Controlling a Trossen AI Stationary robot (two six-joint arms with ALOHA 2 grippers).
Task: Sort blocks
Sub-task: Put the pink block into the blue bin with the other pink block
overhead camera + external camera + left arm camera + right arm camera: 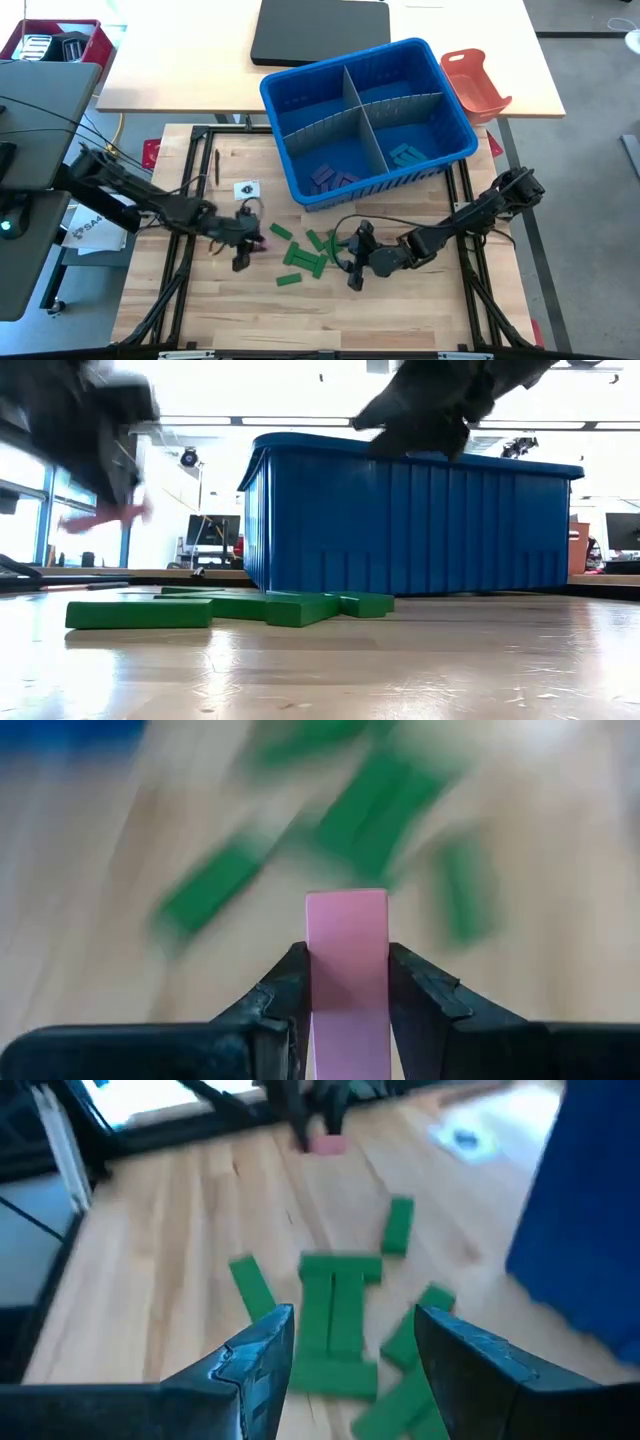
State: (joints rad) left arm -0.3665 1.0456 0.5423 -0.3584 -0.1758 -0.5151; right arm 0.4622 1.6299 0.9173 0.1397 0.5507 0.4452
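With 1 pink block [346, 970] clamped between its fingers, the left tool [247, 243] hangs just above the desk [400, 320], left of the green blocks [303, 254]. The pick looks done; the next move calls for handing the pink block to the right tool. The right tool [350, 1355] hovers released over the green blocks, roughly 7 on the desk. Purple and teal blocks already lie in 2 compartments, too small to count.

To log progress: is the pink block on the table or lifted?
Lifted: the left gripper pinches the pink block, seen above the table.
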